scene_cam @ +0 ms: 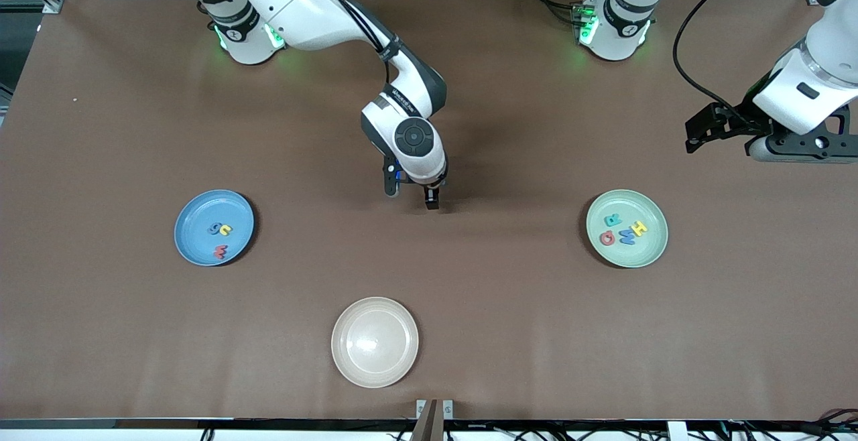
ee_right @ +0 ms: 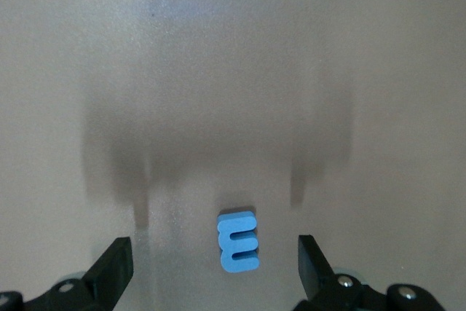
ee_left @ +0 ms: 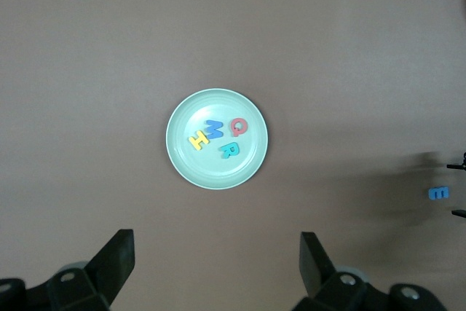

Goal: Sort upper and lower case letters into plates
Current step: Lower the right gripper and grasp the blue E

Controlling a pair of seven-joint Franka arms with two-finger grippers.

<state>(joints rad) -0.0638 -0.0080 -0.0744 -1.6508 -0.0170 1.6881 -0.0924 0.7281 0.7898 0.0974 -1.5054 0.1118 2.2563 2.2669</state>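
Observation:
A blue letter m (ee_right: 237, 242) lies flat on the brown table between the two plates. My right gripper (ee_right: 212, 241) hangs low over it, open, one finger on each side and neither touching it. In the front view that gripper (scene_cam: 411, 194) hides most of the letter. The sky blue plate (scene_cam: 188, 220), toward the right arm's end, holds a blue g (scene_cam: 215, 228), a yellow letter (scene_cam: 226, 229) and a red w (scene_cam: 220, 251). The mint green plate (scene_cam: 653, 253) holds several capitals, among them a yellow H (ee_left: 198, 138) and a red Q (ee_left: 239, 126). My left gripper (scene_cam: 694, 134) waits open and empty, high over the table's left-arm end.
An empty cream-beige plate (scene_cam: 375, 342) sits near the table's front edge, nearer the front camera than the blue m. The left wrist view looks down on the green plate (ee_left: 189, 162) and catches the m (ee_left: 438, 194) at its margin.

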